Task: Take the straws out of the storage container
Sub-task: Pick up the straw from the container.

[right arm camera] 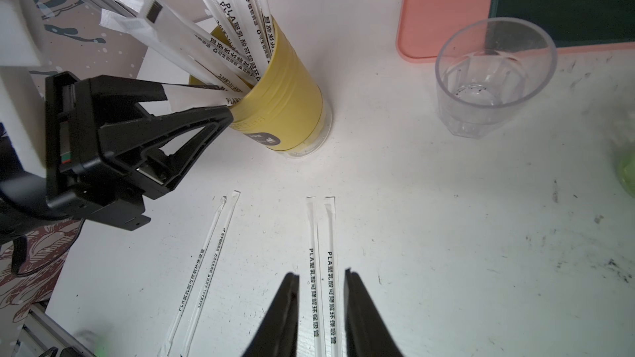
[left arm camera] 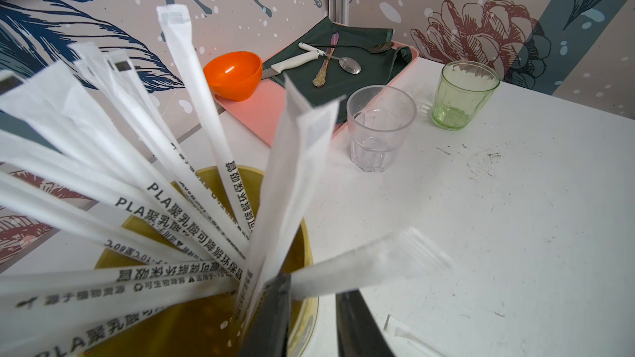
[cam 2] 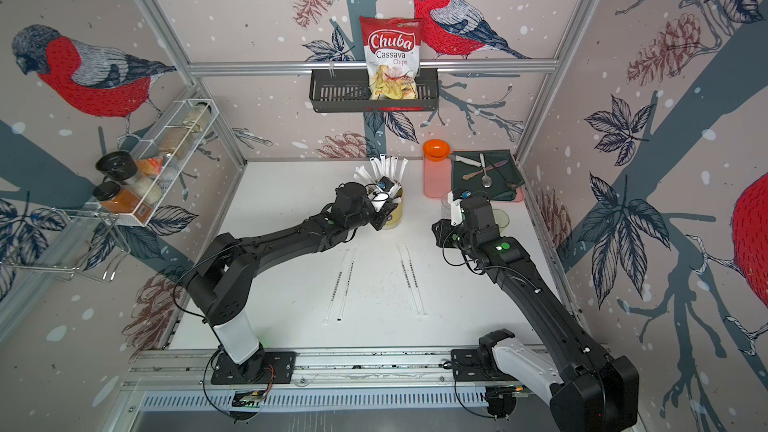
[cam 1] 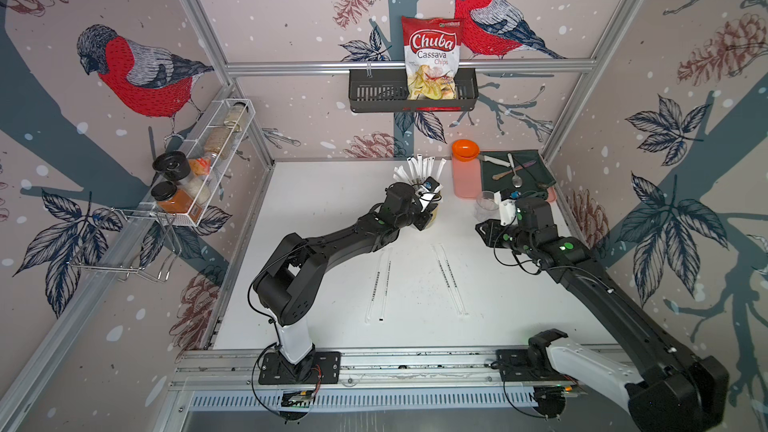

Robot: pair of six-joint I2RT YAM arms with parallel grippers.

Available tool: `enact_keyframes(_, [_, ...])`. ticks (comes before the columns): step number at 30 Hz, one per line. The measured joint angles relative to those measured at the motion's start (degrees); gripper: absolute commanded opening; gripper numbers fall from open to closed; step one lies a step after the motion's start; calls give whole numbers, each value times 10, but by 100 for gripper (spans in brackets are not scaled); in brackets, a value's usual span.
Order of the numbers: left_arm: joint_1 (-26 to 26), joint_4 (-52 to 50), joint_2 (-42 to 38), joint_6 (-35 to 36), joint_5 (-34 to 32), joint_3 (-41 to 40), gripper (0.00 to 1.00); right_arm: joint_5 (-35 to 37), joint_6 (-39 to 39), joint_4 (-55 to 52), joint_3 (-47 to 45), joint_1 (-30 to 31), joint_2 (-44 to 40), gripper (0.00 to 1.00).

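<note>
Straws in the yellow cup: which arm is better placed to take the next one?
Left. The left pincer is at the rim of the yellow cup, jaws either side of one straw. The right pincer hangs open above straws on the table, away from it.
</note>
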Motion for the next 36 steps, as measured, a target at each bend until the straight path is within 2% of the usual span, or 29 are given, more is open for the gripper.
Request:
enact_keyframes(17, [-14, 21, 20, 0, -54, 11, 28, -1, 0, 0, -3, -4, -1, 27])
enact_keyframes(25, [-15, 23, 23, 4, -74, 15, 18, -1, -2, 0, -3, -4, -3, 27])
enact_keyframes(36, [-18, 20, 1, 5, -84, 15, 10, -8, -2, 0, -6, -4, -4, 27])
